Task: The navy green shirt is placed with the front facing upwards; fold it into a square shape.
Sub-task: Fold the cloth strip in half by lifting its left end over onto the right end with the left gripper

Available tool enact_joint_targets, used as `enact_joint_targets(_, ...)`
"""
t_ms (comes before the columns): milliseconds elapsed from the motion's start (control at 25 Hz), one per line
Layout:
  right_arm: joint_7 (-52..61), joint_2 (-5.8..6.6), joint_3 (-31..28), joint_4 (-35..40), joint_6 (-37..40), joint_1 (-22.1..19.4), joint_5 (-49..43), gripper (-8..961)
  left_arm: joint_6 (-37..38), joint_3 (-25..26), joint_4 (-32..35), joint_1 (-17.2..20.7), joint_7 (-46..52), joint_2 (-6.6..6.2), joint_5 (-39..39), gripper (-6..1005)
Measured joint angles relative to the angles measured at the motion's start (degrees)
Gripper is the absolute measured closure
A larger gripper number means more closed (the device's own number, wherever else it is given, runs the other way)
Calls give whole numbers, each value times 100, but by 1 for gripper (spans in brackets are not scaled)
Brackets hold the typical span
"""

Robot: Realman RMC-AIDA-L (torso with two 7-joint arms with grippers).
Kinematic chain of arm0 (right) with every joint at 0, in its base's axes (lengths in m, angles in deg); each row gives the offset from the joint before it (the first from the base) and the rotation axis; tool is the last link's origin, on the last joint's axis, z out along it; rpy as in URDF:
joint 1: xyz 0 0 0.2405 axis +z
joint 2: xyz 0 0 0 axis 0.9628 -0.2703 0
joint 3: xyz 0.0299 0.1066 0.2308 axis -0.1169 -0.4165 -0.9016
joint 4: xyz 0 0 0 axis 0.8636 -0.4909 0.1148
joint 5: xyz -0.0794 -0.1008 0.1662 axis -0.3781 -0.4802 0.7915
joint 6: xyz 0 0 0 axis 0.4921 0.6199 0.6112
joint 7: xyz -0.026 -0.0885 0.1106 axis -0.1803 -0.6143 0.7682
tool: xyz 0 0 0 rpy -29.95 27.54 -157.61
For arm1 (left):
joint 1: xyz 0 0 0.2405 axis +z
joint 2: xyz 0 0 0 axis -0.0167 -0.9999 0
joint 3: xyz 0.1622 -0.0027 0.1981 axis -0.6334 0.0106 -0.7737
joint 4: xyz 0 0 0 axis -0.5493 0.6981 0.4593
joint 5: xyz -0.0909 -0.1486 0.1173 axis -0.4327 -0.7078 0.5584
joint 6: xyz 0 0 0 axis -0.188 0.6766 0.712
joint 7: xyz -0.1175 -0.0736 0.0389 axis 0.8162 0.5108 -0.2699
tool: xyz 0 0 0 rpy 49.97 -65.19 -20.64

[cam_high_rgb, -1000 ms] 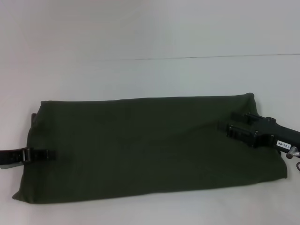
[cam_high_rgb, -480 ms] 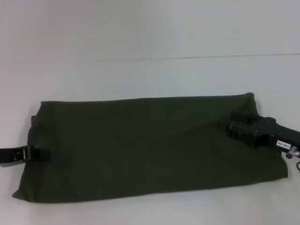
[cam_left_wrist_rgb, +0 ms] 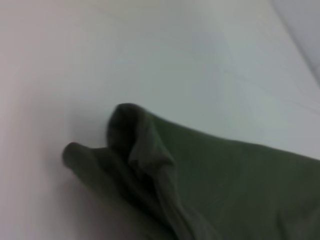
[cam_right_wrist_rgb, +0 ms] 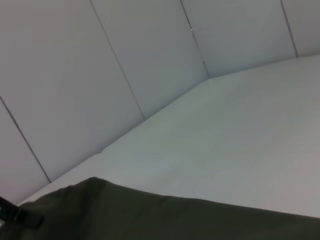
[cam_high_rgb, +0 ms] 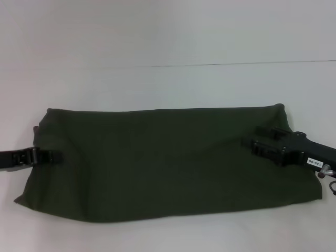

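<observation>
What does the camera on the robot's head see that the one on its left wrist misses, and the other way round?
Only the head view shows the whole navy green shirt folded into a long band, with the left gripper at one short end and the right gripper over the other. Only the left wrist view shows the bunched, rolled-up folds at the shirt's corner close up. Both show the shirt lying on the white table.
</observation>
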Motion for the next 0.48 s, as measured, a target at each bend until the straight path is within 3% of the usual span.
enact_joint_targets(480,-421,-24,342,-427,-60,325,7,227,558,-95,830,-60,276,299,-71,969)
